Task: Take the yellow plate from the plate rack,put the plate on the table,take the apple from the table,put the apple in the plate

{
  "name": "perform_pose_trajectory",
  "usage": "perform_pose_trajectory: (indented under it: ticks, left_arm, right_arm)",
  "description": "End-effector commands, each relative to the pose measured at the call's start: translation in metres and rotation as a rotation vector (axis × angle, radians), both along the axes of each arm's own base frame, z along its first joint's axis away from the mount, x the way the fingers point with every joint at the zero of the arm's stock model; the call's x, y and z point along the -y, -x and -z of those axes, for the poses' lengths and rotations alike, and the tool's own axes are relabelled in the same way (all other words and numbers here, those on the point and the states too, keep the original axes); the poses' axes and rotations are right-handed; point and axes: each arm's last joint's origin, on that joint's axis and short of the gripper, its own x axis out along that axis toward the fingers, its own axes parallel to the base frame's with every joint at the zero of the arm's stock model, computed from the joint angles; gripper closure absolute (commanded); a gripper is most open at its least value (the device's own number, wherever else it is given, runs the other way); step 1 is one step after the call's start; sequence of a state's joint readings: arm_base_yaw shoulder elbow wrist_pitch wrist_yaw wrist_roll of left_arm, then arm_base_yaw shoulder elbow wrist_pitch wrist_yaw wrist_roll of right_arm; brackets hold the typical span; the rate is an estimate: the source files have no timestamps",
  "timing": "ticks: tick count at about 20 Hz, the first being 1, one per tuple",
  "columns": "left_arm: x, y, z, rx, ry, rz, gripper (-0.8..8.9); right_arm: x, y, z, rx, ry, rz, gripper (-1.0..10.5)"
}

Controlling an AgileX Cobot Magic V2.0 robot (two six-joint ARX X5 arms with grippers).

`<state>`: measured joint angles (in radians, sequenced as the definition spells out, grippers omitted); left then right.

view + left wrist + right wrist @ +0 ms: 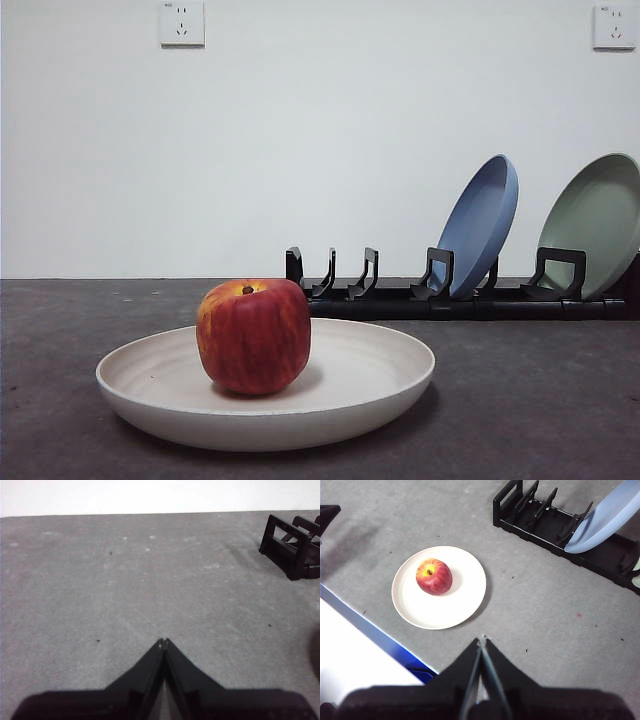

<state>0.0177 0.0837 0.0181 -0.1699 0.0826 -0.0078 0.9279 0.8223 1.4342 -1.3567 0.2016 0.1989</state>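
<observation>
Resting: apple (253,336) upright in yellow plate (370,375) — task looks complete; my left gripper (164,641) and right gripper (481,639), both closed, empty — best kept clear.

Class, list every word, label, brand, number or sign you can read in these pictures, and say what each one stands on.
No text can be read.
Left wall socket: a tiny mark at its top corner, too small to read.
Right wall socket: the same kind of mark, also too small.
The yellow plate, the apple, the plate rack, the blue plate and the pale green plate carry no writing.
</observation>
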Motion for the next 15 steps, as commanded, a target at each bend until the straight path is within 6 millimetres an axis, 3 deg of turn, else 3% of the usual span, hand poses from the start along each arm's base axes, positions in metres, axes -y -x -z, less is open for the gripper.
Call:
perform_pose_trajectory:
  ticks: [1,4,7,11,13,15]
  left_arm:
    - [0.0,-0.001,0.003,-0.009,-0.01,0.003,8.16]
    - [0.0,-0.001,0.004,-0.021,-0.01,0.003,8.16]
    - [0.0,-0.001,0.005,-0.03,-0.01,0.003,8.16]
    - [0.0,-0.002,0.006,-0.043,-0.01,0.003,8.16]
    - [0.0,-0.002,0.007,-0.048,-0.01,0.003,8.16]
    - [0.0,-0.002,0.007,-0.053,-0.01,0.003,8.16]
  right_arm:
    - [0.001,0.0,-0.001,0.01,0.003,0.019,9.5]
    - [0.007,-0.011,-0.003,0.178,0.005,0.084,9.5]
    - [0.017,-0.034,0.021,0.424,-0.118,0.146,9.5]
    - [0.043,-0.059,0.099,0.591,-0.221,0.404,9.5]
    - [0.054,-0.059,0.149,0.645,-0.224,0.499,9.5]
    - [0.059,-0.056,0.183,0.669,-0.21,0.546,9.5]
